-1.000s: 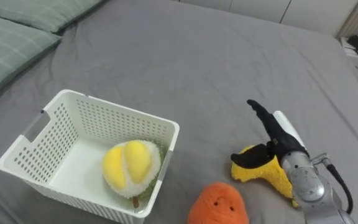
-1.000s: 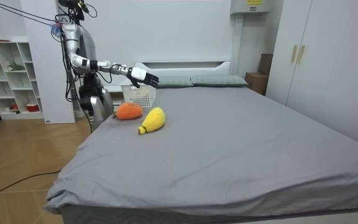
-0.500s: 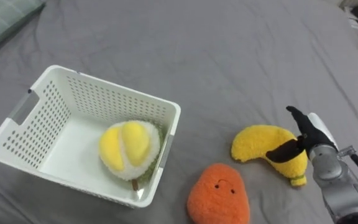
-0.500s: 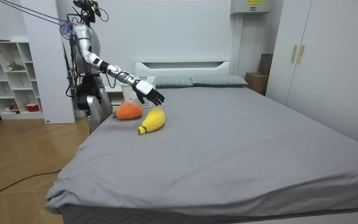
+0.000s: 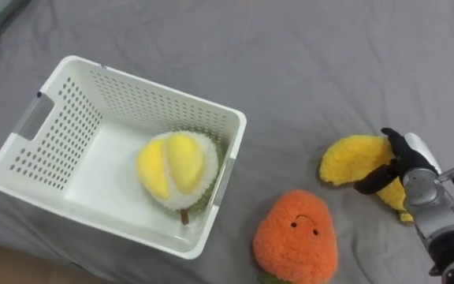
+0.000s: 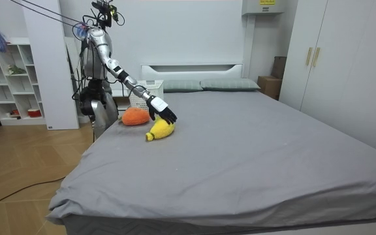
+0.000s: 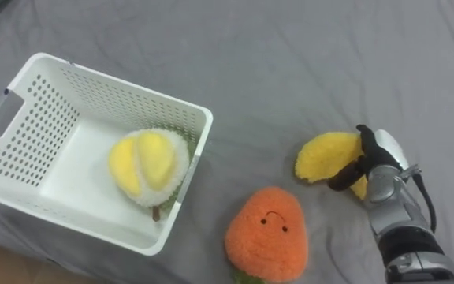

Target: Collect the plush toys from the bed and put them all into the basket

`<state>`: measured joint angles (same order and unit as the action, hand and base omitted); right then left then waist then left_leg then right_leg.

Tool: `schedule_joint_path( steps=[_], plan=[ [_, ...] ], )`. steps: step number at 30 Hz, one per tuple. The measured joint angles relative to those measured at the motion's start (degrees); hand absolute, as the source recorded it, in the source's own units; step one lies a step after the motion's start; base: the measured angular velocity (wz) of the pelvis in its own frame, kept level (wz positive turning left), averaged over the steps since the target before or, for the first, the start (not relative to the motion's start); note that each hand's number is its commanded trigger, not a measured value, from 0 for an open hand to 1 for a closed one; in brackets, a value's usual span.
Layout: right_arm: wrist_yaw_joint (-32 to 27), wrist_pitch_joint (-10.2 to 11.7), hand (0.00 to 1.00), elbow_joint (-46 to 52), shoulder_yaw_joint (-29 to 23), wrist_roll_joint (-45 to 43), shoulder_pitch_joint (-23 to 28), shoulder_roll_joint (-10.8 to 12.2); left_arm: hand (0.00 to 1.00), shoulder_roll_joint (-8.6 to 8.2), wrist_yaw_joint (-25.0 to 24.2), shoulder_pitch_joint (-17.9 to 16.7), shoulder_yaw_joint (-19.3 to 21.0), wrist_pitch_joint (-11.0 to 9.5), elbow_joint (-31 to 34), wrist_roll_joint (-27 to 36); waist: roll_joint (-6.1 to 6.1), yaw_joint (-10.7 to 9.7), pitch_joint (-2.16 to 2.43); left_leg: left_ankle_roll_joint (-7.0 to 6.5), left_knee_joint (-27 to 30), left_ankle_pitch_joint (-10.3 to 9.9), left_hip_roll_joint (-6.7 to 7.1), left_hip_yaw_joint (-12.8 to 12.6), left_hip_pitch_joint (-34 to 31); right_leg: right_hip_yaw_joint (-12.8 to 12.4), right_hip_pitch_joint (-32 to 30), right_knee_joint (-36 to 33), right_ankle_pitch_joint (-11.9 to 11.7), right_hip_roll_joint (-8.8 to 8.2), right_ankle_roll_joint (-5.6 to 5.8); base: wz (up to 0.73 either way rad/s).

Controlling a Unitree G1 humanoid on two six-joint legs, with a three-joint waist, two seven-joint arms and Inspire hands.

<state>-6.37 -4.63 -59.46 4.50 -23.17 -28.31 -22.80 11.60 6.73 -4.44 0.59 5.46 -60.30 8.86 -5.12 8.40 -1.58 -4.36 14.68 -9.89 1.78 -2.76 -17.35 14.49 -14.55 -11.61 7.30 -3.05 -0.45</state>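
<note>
Leftmost, the white basket holds a yellow plush; the orange plush lies between. Rightmost, the banana plush lies crosswise under your right hand, whose thumb and fingers are open over its right half.

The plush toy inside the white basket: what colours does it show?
The plush toy is yellow with a white fuzzy rim; left eye view shows it best.

Right arm: stretched forward and downward from the shoulder, elbow nearly straight.
Right robot hand: palm down, thumb and fingers open above the yellow banana plush.
</note>
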Motion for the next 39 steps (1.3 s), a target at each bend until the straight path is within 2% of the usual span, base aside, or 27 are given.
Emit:
schedule_joint_path(
  steps=[9,10,11,12,13,19,21,26,39],
  plan=[
    [-2.9,-0.1,0.0,-6.1,1.3,-0.1,-1.1,-1.5,0.0,0.01,0.1,0.2,-3.3,0.0,-0.1,0.7,0.33,1.2,-0.1,0.07,-0.1,0.1,-0.02,0.0,-0.3,-0.2,-0.4,0.0,0.0,0.02,-0.01,0.0],
    [-3.1,-0.2,0.17,-6.4,1.5,-0.1,-1.1,-1.6,0.0,0.01,0.1,0.3,-3.7,0.0,-0.3,0.7,0.39,1.2,-0.13,0.06,-0.1,0.1,-0.02,0.0,-0.3,-0.1,-0.4,0.0,0.0,0.01,-0.01,0.0],
    [-3.4,-0.2,0.68,-7.2,2.1,-0.1,-1.2,-1.8,0.0,0.01,0.0,0.5,-4.1,0.0,-0.5,1.0,0.52,1.5,-0.15,0.04,-0.1,0.1,-0.01,0.0,-0.3,-0.1,-0.4,0.0,0.0,-0.01,-0.02,0.0],
    [-3.4,-0.2,0.93,-7.5,2.3,-0.1,-1.2,-1.9,0.0,0.01,0.0,0.5,-4.2,0.0,-0.7,1.9,0.67,1.5,-0.18,0.04,-0.1,0.2,-0.01,0.0,-0.3,-0.1,-0.4,-0.1,0.0,-0.01,-0.03,0.0],
    [-3.5,-0.2,1.0,-7.5,2.5,-0.1,-1.2,-1.9,0.0,0.01,0.0,0.5,-4.3,0.0,-0.8,1.9,0.76,1.5,-0.21,0.04,-0.1,0.2,-0.01,0.0,-0.3,-0.1,-0.4,-0.1,0.0,-0.01,-0.04,0.0],
    [-5.0,-0.1,1.0,-8.1,3.7,0.1,-1.7,-2.6,0.0,0.21,-0.3,0.7,-5.6,-0.1,-1.6,3.6,1.3,1.6,-0.38,0.1,-0.3,0.5,-0.03,0.2,-0.2,0.0,-0.5,-0.2,-0.2,0.05,-0.26,0.0],
    [-5.1,-0.2,1.0,-8.2,5.6,0.4,-2.0,-3.6,0.0,0.39,-0.9,0.7,-6.5,-0.2,-1.6,4.6,1.35,1.7,-0.41,0.15,-0.4,0.5,-0.06,0.3,-0.2,0.0,-0.5,-0.2,-0.2,0.11,-0.33,0.0],
    [-5.1,-0.3,1.0,-9.5,6.7,0.4,-2.0,-3.6,0.0,0.45,-1.3,0.7,-6.5,-0.6,-1.5,5.3,1.4,2.0,-0.38,0.27,-1.2,0.9,-0.04,0.3,-0.1,0.5,-0.7,-0.1,-0.2,0.13,-0.37,0.0],
    [-4.5,0.4,1.0,-10.1,6.7,0.4,-1.3,-3.6,0.0,0.69,-3.6,0.7,-6.4,-0.7,-1.6,5.3,1.62,1.3,-0.17,0.28,-1.0,1.0,0.05,0.6,0.1,0.6,-0.2,-0.1,-0.2,0.04,-0.37,0.0]
  ],
)
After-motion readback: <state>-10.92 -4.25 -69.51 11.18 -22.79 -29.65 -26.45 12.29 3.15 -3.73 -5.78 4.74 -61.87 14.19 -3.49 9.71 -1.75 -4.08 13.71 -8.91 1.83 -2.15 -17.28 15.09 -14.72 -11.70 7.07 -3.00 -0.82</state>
